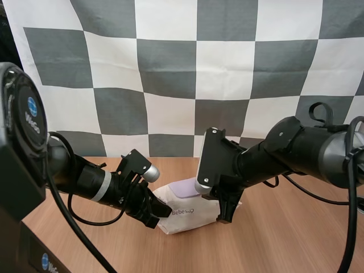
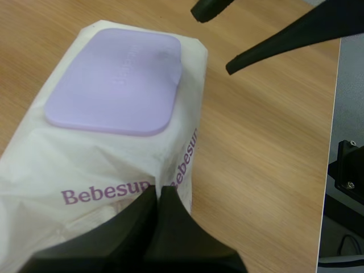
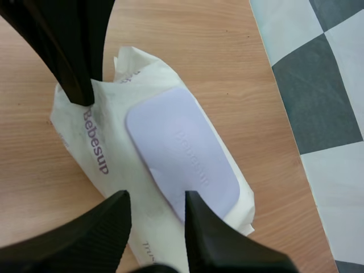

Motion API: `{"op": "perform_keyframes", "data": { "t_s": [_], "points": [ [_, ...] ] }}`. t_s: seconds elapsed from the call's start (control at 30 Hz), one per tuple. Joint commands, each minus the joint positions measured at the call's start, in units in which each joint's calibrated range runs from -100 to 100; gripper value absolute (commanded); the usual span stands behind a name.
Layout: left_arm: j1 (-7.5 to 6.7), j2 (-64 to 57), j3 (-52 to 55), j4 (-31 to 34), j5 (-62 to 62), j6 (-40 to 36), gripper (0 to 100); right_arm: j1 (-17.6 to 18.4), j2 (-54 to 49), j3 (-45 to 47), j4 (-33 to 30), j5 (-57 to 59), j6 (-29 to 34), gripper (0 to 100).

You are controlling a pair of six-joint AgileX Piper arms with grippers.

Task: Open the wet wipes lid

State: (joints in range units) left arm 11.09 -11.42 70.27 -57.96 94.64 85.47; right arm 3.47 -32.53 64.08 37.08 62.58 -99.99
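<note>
High cam: rear, above, fwd-down; wrist cams close, share pack (image 2: 108,148).

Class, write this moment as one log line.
left gripper: shut, at pack end | right gripper: open, near lid | lid: closed | pack: on table

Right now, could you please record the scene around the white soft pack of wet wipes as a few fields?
pack: white soft wet wipes pack, lying on the wooden table
lid: flat lilac plastic lid, closed
left gripper: shut, tips on the pack's printed end
right gripper: open, at the lid's long edge
</note>
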Motion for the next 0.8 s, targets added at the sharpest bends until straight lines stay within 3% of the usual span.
{"op": "perform_keyframes", "data": {
  "t_s": [0.0,0.37,0.43,0.5,0.77],
  "points": [
    [-0.02,-0.01,0.07,0.01,0.03,-0.02,0,0.02,0.96,-0.04,1.73,0.15,-0.01,55],
    [-0.02,-0.01,0.07,0.01,0.03,-0.02,0,0.18,6.23,-0.04,3.25,-1.74,-0.01,55],
    [-0.02,-0.01,0.07,0.01,0.03,-0.02,0,0.25,6.4,-0.04,3.13,-1.74,-0.01,62],
    [-0.02,-0.01,0.07,0.15,-0.14,-0.02,0,0.34,6.4,-0.04,2.64,-2.19,-0.01,68],
    [-0.02,-0.01,0.07,0.95,-0.64,-0.83,0,0.34,6.4,-0.04,-3.59,-4.2,-0.01,67]
  ]
}}
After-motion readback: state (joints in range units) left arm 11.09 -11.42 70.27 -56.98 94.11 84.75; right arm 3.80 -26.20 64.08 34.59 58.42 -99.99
